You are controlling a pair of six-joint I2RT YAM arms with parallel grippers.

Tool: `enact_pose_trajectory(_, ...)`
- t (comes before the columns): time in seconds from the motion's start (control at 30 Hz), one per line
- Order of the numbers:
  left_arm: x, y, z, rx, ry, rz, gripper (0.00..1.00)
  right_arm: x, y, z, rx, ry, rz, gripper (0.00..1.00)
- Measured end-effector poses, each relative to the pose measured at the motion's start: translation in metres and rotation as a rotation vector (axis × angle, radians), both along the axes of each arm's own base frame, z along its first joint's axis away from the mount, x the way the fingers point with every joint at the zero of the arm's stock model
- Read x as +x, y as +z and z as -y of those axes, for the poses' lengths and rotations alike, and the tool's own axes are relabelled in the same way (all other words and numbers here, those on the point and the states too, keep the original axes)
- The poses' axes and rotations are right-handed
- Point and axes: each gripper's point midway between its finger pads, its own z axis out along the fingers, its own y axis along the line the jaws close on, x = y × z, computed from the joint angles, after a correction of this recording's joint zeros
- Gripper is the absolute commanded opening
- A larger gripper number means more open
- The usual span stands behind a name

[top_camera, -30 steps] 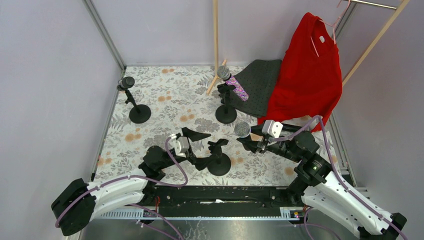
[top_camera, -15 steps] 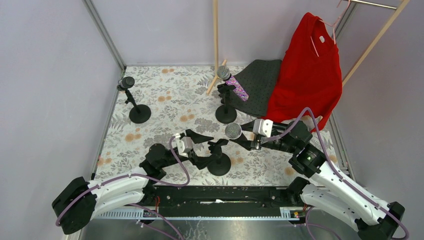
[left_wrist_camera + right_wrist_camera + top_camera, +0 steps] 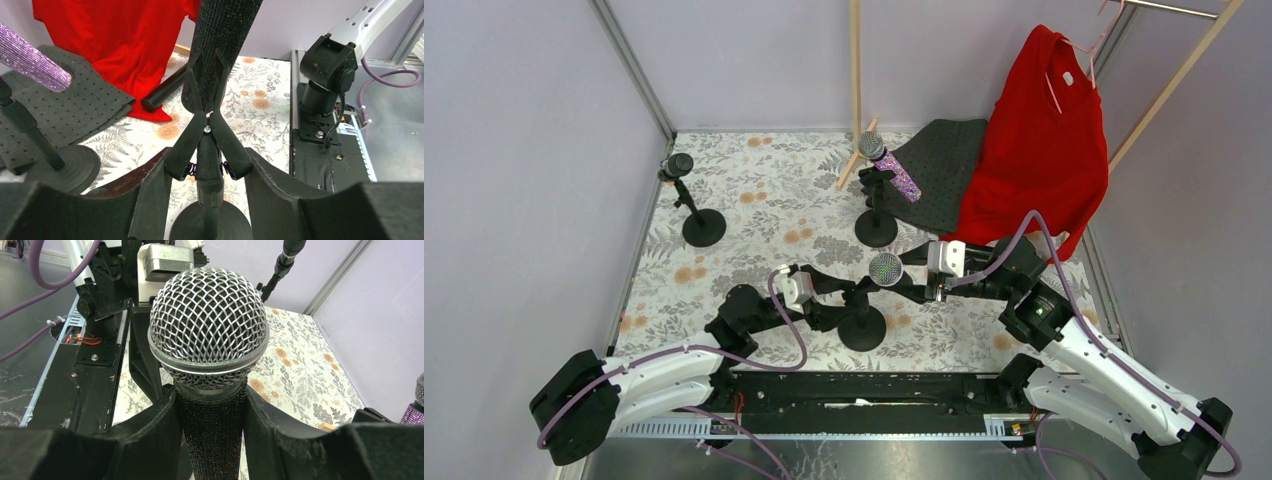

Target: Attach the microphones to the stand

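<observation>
On the near stand (image 3: 862,328), the spring clip (image 3: 206,132) sits between my left gripper (image 3: 207,167). Its fingers (image 3: 152,192) press on both clip handles. My right gripper (image 3: 212,412) is shut on a black microphone (image 3: 209,325) just below its mesh head. In the top view that head (image 3: 885,268) hovers right over the near stand's clip, and the black body (image 3: 220,45) shows right behind the clip's prongs. Whether it sits between them I cannot tell. The purple microphone (image 3: 892,168) rests in the middle back stand (image 3: 876,228). Another black microphone (image 3: 678,165) sits on the back-left stand (image 3: 703,227).
A red shirt (image 3: 1039,150) hangs from a wooden rack at the back right, over a black perforated mat (image 3: 939,165). A wooden pole (image 3: 856,80) leans at the back. Purple walls close in the floral tabletop (image 3: 754,200) on both sides.
My left gripper has moved in and closed from wide open onto the near stand's clip handles. My right arm has carried the black microphone left, up to that clip.
</observation>
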Motion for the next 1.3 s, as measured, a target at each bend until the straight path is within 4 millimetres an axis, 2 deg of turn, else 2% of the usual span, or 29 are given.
enact_pose_trajectory(0.17, 0.001, 0.000, 0.000, -0.001, 0.005, -0.006, 0.17, -0.001, -0.005, -0.004, -0.021, 0.028, -0.016, 0.00)
enact_pose_trajectory(0.27, 0.001, 0.000, 0.000, -0.003, 0.006, -0.012, 0.17, -0.003, -0.007, -0.005, -0.026, 0.042, -0.019, 0.00)
enact_pose_trajectory(0.33, 0.001, 0.000, 0.000, -0.003, 0.006, -0.012, 0.27, -0.003, -0.007, -0.006, -0.027, 0.045, -0.020, 0.00)
enact_pose_trajectory(0.4, 0.000, 0.000, 0.000, -0.003, 0.004, -0.012, 0.44, -0.003, -0.007, -0.006, -0.029, 0.047, -0.018, 0.00)
enact_pose_trajectory(0.47, 0.000, 0.000, 0.000, -0.002, 0.001, -0.011, 0.64, -0.002, -0.007, -0.007, -0.031, 0.046, -0.014, 0.00)
enact_pose_trajectory(0.5, 0.000, 0.000, 0.000, -0.002, 0.001, -0.012, 0.70, -0.001, -0.006, -0.007, -0.033, 0.047, -0.012, 0.00)
enact_pose_trajectory(0.63, 0.000, 0.001, 0.000, -0.007, 0.005, -0.012, 0.84, -0.001, -0.003, -0.007, -0.031, 0.047, 0.002, 0.00)
enact_pose_trajectory(0.73, 0.001, 0.006, -0.002, -0.021, 0.011, -0.001, 0.86, -0.001, -0.003, -0.007, -0.034, 0.048, 0.005, 0.00)
enact_pose_trajectory(0.9, 0.001, 0.012, -0.003, -0.035, 0.018, 0.010, 0.76, -0.001, -0.004, -0.009, -0.039, 0.056, -0.002, 0.00)
enact_pose_trajectory(1.13, 0.001, 0.007, -0.002, -0.023, 0.017, -0.005, 0.57, 0.007, -0.001, -0.013, -0.052, 0.034, -0.063, 0.00)
enact_pose_trajectory(1.2, 0.001, 0.006, -0.002, -0.021, 0.015, -0.010, 0.46, 0.006, -0.001, -0.013, -0.057, 0.033, -0.074, 0.00)
enact_pose_trajectory(1.3, 0.001, 0.005, -0.001, -0.017, 0.012, -0.013, 0.24, 0.006, -0.004, -0.012, -0.066, 0.032, -0.090, 0.00)
